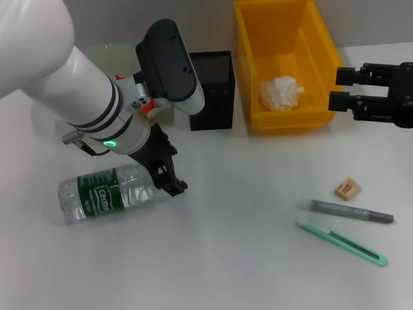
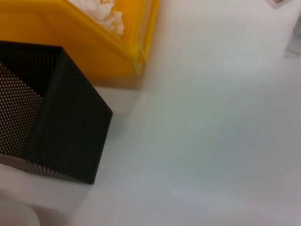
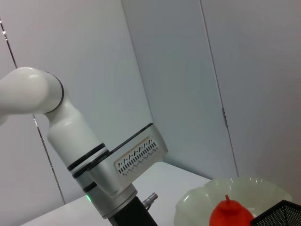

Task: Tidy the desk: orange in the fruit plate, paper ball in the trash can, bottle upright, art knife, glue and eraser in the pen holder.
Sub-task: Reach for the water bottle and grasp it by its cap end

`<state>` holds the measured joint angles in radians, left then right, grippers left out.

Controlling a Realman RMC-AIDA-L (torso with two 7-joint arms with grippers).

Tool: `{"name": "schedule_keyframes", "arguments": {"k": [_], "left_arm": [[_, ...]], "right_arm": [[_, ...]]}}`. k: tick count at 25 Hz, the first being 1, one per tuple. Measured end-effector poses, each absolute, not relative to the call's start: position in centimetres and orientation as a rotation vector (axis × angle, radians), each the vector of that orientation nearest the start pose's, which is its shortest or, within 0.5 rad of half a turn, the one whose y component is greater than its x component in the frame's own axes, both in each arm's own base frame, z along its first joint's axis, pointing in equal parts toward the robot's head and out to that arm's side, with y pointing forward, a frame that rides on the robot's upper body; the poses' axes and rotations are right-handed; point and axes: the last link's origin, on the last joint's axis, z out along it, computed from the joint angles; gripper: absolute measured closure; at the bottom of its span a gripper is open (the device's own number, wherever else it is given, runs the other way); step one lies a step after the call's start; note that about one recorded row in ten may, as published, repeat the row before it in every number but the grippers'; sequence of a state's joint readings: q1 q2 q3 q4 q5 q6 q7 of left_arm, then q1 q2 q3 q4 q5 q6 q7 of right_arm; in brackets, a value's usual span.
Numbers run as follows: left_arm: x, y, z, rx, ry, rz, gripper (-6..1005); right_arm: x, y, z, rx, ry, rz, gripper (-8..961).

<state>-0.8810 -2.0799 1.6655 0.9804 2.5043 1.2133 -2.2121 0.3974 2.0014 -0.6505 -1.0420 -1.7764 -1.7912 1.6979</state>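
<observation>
Clear plastic bottle [image 1: 106, 192]: lying on its side on the white desk [image 1: 245, 258], green label up, cap end toward the left gripper.
Left gripper [image 1: 169, 179]: down at the bottle's neck end, black fingers right against it; whether they're clamped or just alongside, I cannot tell.
Right gripper [image 1: 345, 89]: parked off at the desk's right edge, beside the yellow bin, fingers spread apart and holding nothing.
Paper ball [image 1: 281, 92]: sitting inside the yellow trash can [image 1: 255, 61].
Pen holder [image 1: 213, 90]: black mesh, upright, just beside the trash can.
Orange [image 3: 230, 214]: in the pale green fruit plate [image 3: 197, 202], seen from the right wrist.
Eraser [image 1: 347, 188]: on the desk, near right.
Glue [image 1: 352, 212]: grey stick lying flat, just beside the eraser.
Art knife [image 1: 342, 241]: green, flat, just beside the glue.
</observation>
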Motion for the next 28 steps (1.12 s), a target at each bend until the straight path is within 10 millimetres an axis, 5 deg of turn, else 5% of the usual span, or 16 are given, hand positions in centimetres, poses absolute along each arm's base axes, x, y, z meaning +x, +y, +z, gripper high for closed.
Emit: {"name": "schedule_keyframes", "arguments": {"k": [28], "left_arm": [[-13.8,38.7,-9.3,-2.75,-0.075,0.693,290]], "right_arm": [[24.5,31.4,10.8,-2.607,0.605,0.879,300]]}}
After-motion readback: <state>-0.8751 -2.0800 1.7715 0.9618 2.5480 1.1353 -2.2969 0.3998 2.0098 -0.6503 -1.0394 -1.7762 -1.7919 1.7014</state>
